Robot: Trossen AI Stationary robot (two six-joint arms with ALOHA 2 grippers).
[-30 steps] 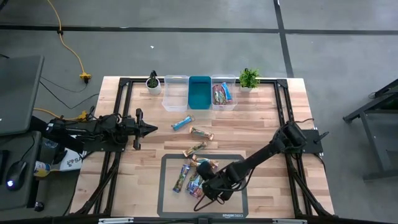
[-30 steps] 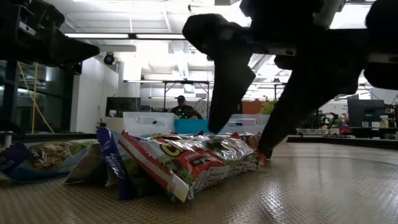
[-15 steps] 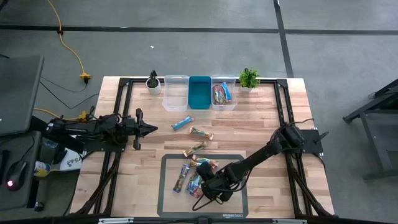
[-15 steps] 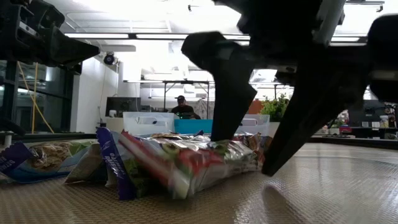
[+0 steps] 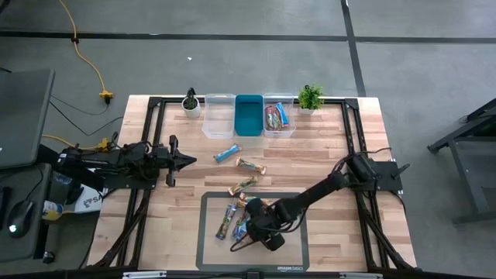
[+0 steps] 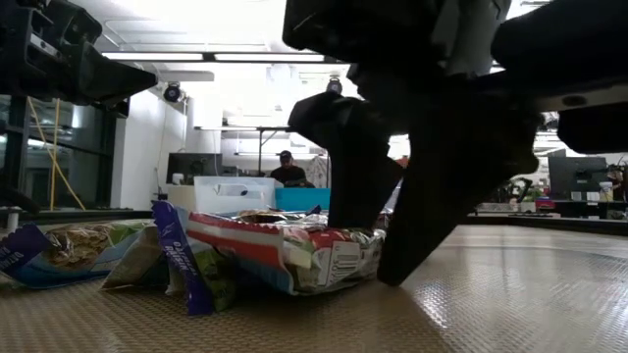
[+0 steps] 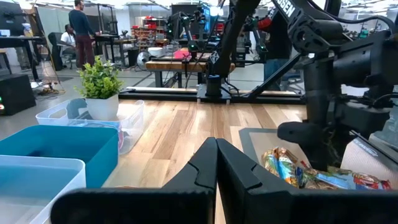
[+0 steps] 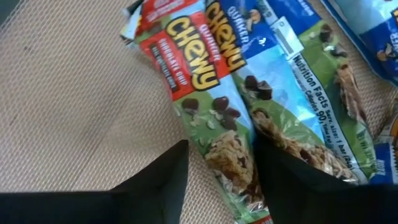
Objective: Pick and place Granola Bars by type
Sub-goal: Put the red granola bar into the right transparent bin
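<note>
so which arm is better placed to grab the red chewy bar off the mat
Right. The right pincer is down on the mat, its fingers straddling the red chewy bar. The left pincer is shut and waits over bare wood, well away from the pile.

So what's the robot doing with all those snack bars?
It's sorting granola bars. The right gripper is down on the grey mat, its fingers on either side of a red bar in the pile, closing on it but not lifting yet. The left gripper waits shut over the table's left side. One clear bin at the back already has a few bars; the blue bin looks empty.
</note>
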